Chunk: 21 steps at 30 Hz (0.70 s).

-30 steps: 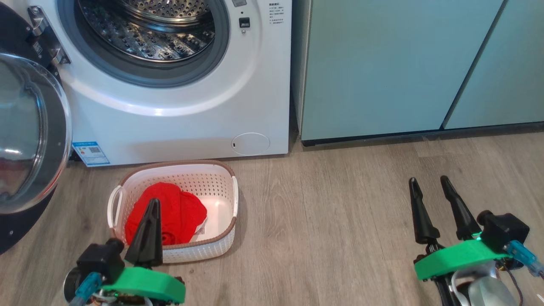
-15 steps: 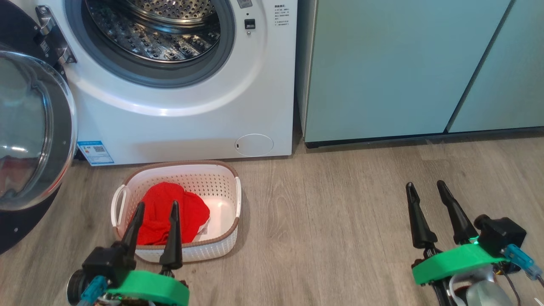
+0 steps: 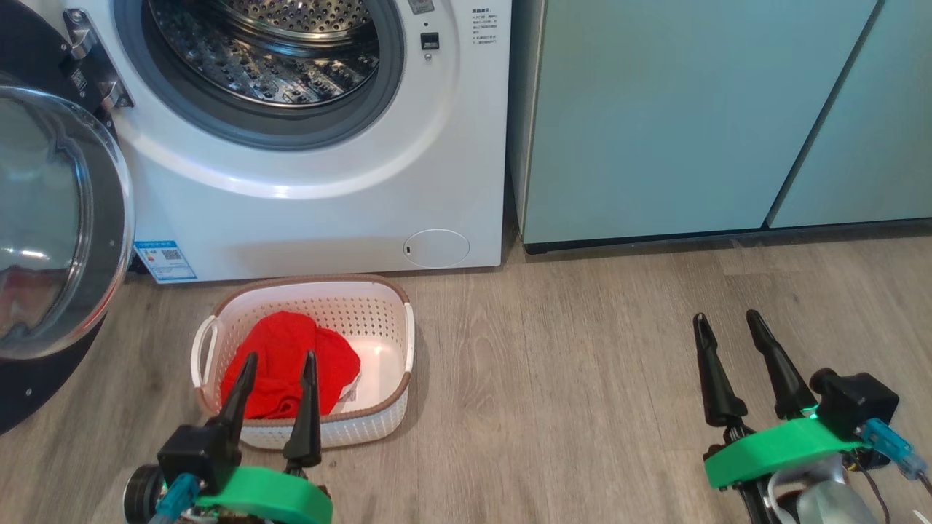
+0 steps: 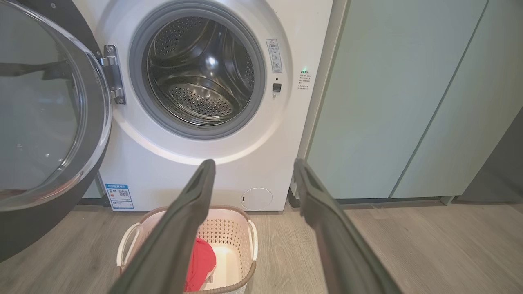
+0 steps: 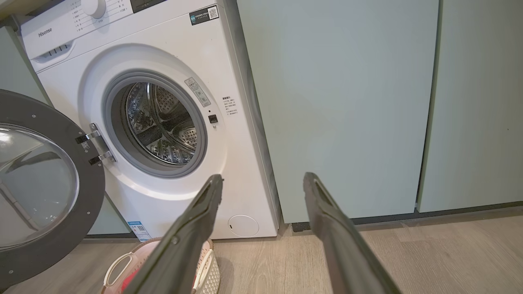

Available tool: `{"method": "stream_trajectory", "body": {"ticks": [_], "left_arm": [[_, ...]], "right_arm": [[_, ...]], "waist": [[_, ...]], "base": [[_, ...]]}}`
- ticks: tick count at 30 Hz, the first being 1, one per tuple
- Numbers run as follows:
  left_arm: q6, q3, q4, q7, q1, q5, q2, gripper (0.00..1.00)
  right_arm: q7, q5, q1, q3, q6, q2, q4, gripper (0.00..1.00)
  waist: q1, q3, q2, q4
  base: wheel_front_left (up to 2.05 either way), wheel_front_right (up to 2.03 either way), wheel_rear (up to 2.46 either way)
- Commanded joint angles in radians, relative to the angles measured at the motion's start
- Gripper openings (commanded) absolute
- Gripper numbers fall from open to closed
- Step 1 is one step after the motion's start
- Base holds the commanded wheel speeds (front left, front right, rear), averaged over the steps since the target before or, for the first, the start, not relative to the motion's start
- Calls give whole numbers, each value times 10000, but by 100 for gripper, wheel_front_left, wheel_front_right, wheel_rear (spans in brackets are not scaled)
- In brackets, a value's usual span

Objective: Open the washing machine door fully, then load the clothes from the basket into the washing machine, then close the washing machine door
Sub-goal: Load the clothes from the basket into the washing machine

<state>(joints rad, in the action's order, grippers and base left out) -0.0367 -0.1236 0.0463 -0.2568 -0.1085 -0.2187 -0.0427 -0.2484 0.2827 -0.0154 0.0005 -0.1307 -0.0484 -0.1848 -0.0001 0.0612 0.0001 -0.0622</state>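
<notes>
The left gripper (image 3: 282,355) and right gripper (image 3: 727,316) both gape, empty. The head view has the clothes (image 3: 280,338) lying in the basket (image 3: 306,280) before the washing machine (image 3: 306,204), door (image 3: 44,218) swung wide; the right wrist view adds its dial (image 5: 93,5)

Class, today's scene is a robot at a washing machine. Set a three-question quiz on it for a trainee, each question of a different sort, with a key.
1. True or false: the washing machine has its door shut.
2. Where is the red garment? A on the floor; B in the basket; C on a cabinet.
3. In the head view, on which side of the washing machine is the door's hinge?
Key: 1 false; 2 B; 3 left.
</notes>
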Motion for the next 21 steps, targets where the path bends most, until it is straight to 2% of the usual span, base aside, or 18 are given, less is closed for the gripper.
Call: {"method": "stream_trajectory", "body": {"ticks": [1,21], "left_arm": [[-67,299,-301,-49,309,68,-76,100],[-339,224,-353,-49,381,-44,-76,100]], "right_arm": [[-133,18,279,236,0,-18,277,100],[-133,1,338,248,0,-18,140,100]], "waist": [[1,-10,-1,7],[1,-37,-1,109]], "base": [[0,0,0],[0,0,0]]}}
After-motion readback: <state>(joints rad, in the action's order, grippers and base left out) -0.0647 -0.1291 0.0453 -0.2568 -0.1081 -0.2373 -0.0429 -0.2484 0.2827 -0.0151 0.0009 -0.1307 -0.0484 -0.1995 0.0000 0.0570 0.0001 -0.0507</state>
